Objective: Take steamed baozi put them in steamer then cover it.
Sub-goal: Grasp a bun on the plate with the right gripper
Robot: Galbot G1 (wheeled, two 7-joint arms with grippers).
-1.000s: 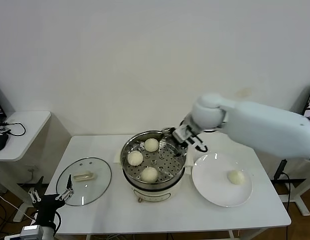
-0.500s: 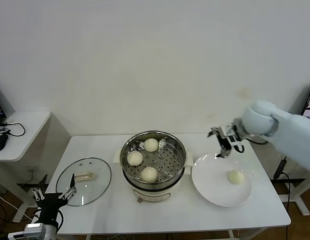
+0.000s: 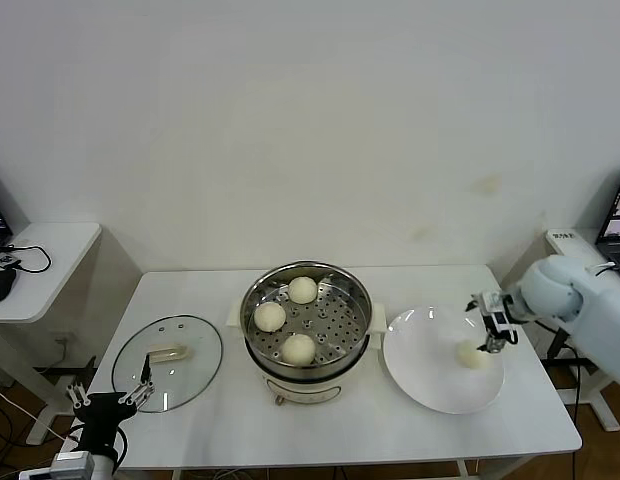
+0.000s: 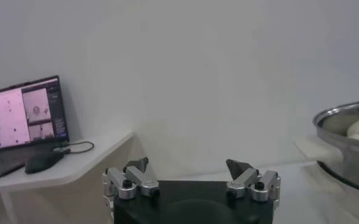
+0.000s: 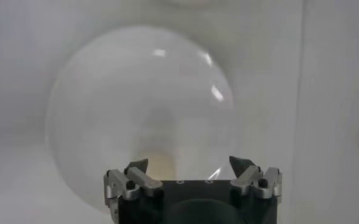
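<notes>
White plate [image 3: 420, 385] — baozi [image 3: 472, 355] seemingly just below right end effector [image 3: 493, 325].

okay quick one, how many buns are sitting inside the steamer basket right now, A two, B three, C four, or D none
B: the head view shows three steamed baozi on the perforated floor of the steamer, while the fourth bun lies on the white plate.
</notes>
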